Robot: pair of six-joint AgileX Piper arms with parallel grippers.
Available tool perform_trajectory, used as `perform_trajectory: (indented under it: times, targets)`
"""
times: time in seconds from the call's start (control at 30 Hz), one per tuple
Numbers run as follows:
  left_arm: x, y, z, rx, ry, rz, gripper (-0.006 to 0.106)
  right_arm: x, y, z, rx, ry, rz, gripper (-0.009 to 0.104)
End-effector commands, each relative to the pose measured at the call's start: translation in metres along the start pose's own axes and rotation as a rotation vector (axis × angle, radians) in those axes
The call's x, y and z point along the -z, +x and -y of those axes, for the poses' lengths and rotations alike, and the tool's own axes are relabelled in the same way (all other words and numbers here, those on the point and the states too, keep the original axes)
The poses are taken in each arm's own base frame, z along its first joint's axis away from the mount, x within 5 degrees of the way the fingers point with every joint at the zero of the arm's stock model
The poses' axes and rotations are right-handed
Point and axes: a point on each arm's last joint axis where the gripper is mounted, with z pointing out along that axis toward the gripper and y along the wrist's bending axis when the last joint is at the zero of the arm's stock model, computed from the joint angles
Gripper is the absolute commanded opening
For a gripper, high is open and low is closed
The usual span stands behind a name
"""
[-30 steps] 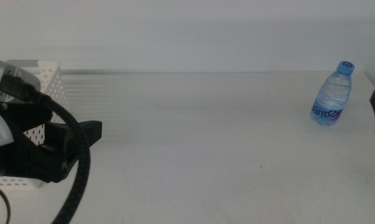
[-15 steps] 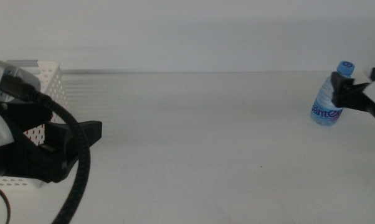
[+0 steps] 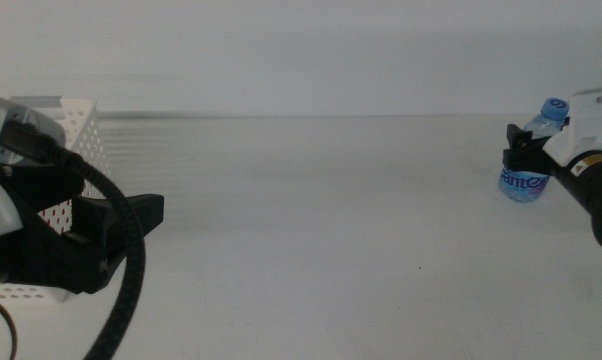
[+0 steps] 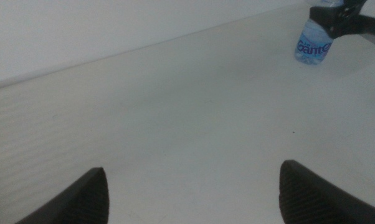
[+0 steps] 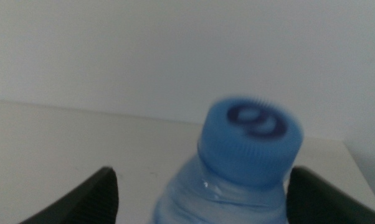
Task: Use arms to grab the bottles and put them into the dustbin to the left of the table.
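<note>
A small clear water bottle [image 3: 527, 168] with a blue cap stands upright at the far right of the white table [image 3: 331, 220]. My right gripper [image 3: 524, 146] is at the bottle's upper part. In the right wrist view the right gripper [image 5: 201, 173] is open, and the bottle [image 5: 246, 155] sits between its two spread jaws, blurred and very close. My left gripper [image 3: 143, 214] waits at the left, beside the dustbin [image 3: 76, 128], a white perforated basket. The left gripper [image 4: 194, 167] is open with nothing in it, and that view shows the far bottle [image 4: 312, 45].
The left arm's thick black cable [image 3: 129, 285] loops down in front of the dustbin. A pale wall runs behind the table's far edge. The bottle stands close to the table's right edge.
The right gripper came in from the right edge and moved left and down until its jaws stood around the bottle. The left arm and the bottle have not moved.
</note>
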Motion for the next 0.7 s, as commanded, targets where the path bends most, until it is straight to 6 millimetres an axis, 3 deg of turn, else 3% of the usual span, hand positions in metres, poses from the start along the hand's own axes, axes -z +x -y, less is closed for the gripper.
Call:
perform_trajectory:
  times: [0.0, 0.3, 0.47, 0.57, 0.67]
  targets:
    - [0.005, -0.014, 0.001, 0.022, 0.004, 0.104, 0.090, -0.005, -0.022, 0.007, 0.004, 0.036, 0.144, 0.077]
    - [0.005, -0.014, 0.001, 0.022, 0.004, 0.104, 0.090, -0.020, 0.002, 0.020, -0.029, 0.105, 0.195, 0.075]
    - [0.005, -0.014, 0.001, 0.022, 0.004, 0.104, 0.090, -0.031, 0.004, 0.020, -0.027, 0.103, 0.197, 0.066]
    - [0.005, -0.014, 0.001, 0.022, 0.004, 0.104, 0.090, -0.037, 0.006, 0.019, -0.017, 0.091, 0.194, 0.054]
    - [0.005, -0.014, 0.001, 0.022, 0.004, 0.104, 0.090, -0.037, 0.005, 0.015, 0.008, 0.057, 0.192, 0.022]
